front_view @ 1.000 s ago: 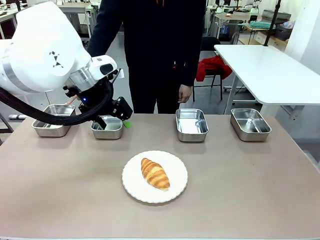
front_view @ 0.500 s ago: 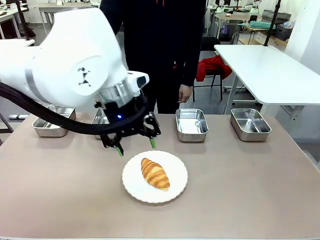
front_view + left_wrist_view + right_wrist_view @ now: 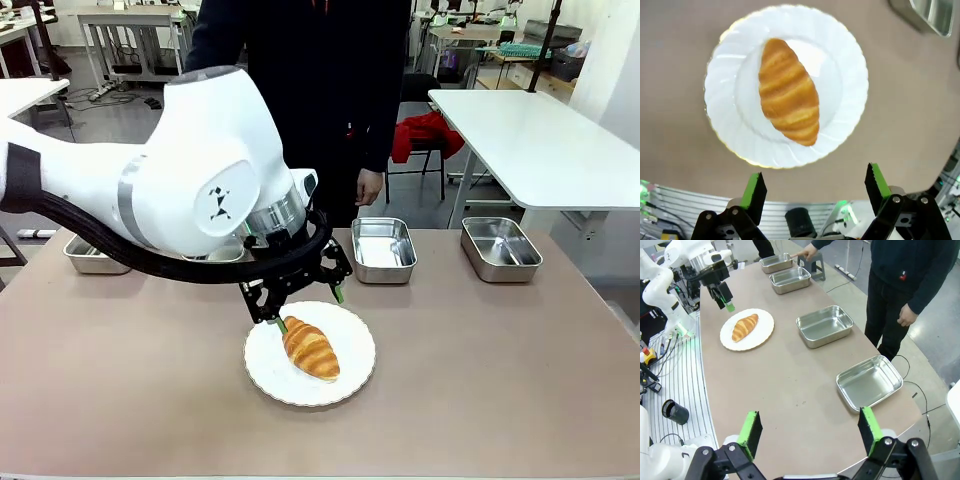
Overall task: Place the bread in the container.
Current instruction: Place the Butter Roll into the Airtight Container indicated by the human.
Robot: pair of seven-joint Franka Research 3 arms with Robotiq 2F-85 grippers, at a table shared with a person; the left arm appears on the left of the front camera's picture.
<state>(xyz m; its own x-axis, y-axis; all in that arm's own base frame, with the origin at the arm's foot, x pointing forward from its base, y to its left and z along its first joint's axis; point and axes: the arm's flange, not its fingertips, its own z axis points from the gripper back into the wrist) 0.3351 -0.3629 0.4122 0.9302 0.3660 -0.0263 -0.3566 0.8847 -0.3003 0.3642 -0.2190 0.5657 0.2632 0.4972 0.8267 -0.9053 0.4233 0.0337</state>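
Four steel pans point(image 3: 383, 248) line far edge of desk point(image 3: 500, 380); which one is target container, cannot tell. Bread point(image 3: 310, 347) lies on white plate point(image 3: 262, 372), mid-desk, toward near edge. Left gripper point(image 3: 309, 308) hovers high, not yet over bread, jaws spread wide, empty. Right gripper point(image 3: 809, 422) jaws spread too, well apart from plate. Bread likely light, soft, flaky; crust crushes easily. Take across thick middle, gentle squeeze.
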